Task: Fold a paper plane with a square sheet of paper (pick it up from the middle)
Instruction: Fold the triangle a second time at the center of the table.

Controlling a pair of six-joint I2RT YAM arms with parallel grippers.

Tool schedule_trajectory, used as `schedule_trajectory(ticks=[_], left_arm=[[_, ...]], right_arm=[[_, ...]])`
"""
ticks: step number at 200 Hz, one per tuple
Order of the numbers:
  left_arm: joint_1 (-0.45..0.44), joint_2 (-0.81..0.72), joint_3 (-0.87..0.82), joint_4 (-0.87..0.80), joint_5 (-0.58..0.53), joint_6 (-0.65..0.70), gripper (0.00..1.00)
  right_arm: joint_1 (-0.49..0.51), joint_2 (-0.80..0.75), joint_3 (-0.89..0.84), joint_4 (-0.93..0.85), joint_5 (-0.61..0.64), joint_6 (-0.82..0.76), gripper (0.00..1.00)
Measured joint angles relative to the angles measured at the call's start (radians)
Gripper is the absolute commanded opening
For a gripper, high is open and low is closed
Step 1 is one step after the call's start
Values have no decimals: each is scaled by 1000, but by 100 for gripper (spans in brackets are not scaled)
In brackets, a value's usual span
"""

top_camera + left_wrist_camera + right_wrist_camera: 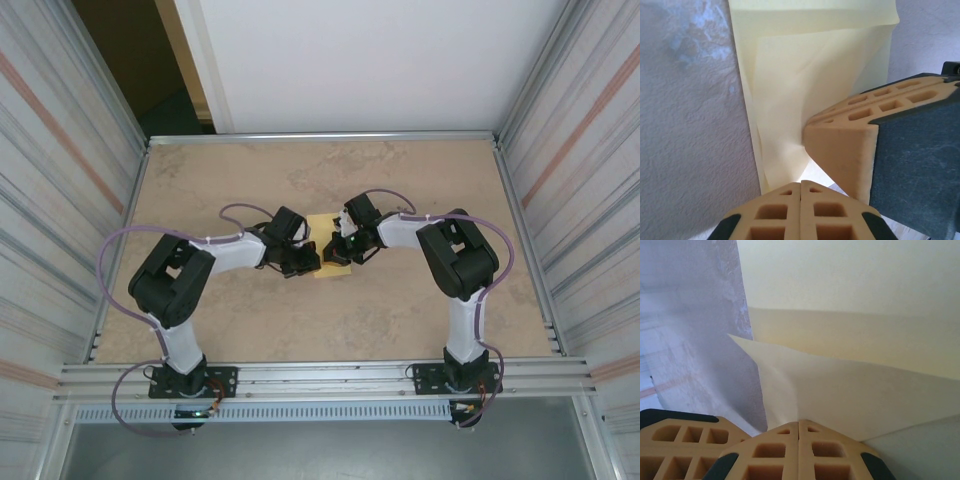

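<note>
Table: beige mottled top [250, 180], ribbed metal walls [60, 200] at 9 and 3 o'clock, white panel [380, 60] at 12 o'clock.
Left gripper [800, 184]: reaches in from 7 o'clock; fingers pressed together, tips at the sheet's near edge. Whether paper is nipped between them I cannot tell.
Square sheet of paper [790, 75]: at the table's centre between the two grippers, mostly flat, with one layer raised as a flap [850, 390].
Right gripper [799, 422]: comes in from 5 o'clock; fingers closed, pinching the flap, wrinkles fanning out from the tips.
Progress: early, I judge; a first fold is under way, with no sharp tip or centre crease visible yet.
Left to do: flatten this fold, then make the remaining folds of the paper plane.
</note>
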Motion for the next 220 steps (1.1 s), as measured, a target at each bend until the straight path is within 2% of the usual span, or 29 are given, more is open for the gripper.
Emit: schedule_trajectory(ticks=[104, 166, 195, 220], left_arm=[[-11, 17, -2, -30, -22, 38, 0], [-27, -156, -101, -150, -61, 58, 0], [-4, -207, -101, -64, -56, 29, 0], [2, -141, -77, 22, -31, -3, 0]], right_arm=[[3, 2, 14, -27, 20, 0, 0], [10, 2, 16, -32, 25, 9, 0], [11, 2, 18, -34, 28, 30, 0], [11, 2, 19, -35, 27, 38, 0]])
